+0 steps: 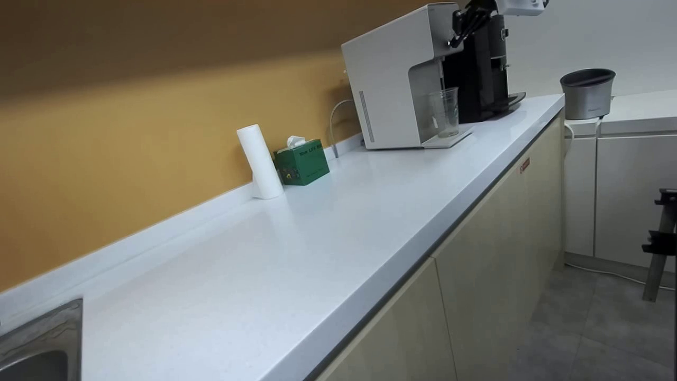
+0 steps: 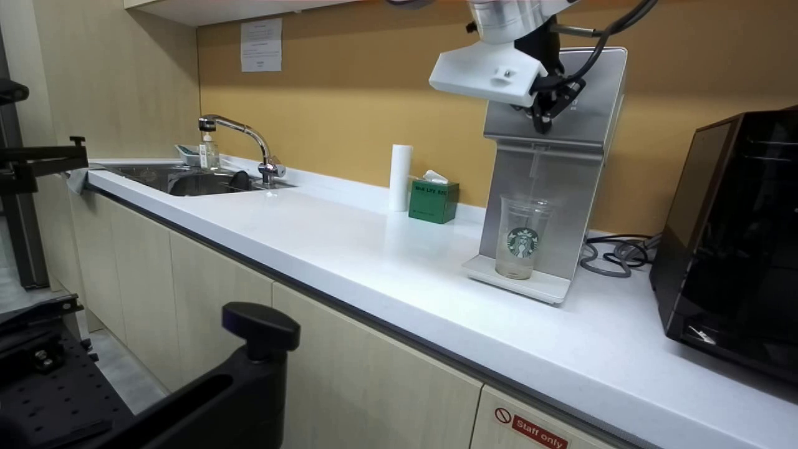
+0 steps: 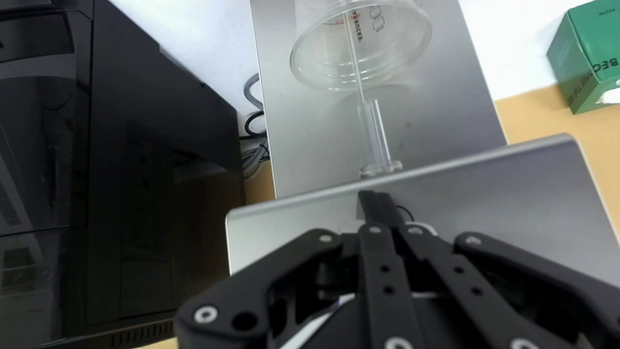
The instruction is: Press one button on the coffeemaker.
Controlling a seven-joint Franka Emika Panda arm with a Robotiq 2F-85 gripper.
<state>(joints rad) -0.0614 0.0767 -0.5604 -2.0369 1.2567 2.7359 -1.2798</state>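
The coffeemaker appears to be the tall silver-grey machine [image 2: 595, 118], also seen in an exterior view [image 1: 391, 90] and in the wrist view [image 3: 523, 194]. A clear plastic cup [image 2: 522, 242] stands upright on its base under a clear spout [image 3: 375, 135]. My gripper [image 3: 375, 194] is shut and empty, its fingertips together in front of the machine's upper front panel, just above the panel's lower edge. It shows there in both exterior views [image 1: 454, 43] [image 2: 542, 128]. A pale arc [image 3: 424, 226] on the panel shows beside the fingers. No button shows clearly; whether the tips touch the panel I cannot tell.
A black machine [image 2: 735, 249] stands close beside the silver one, with cables [image 2: 623, 252] between them. A green tissue box [image 2: 433, 201] and a white paper roll [image 2: 400, 178] stand by the wall. A sink [image 2: 187, 178] lies at the counter's far end.
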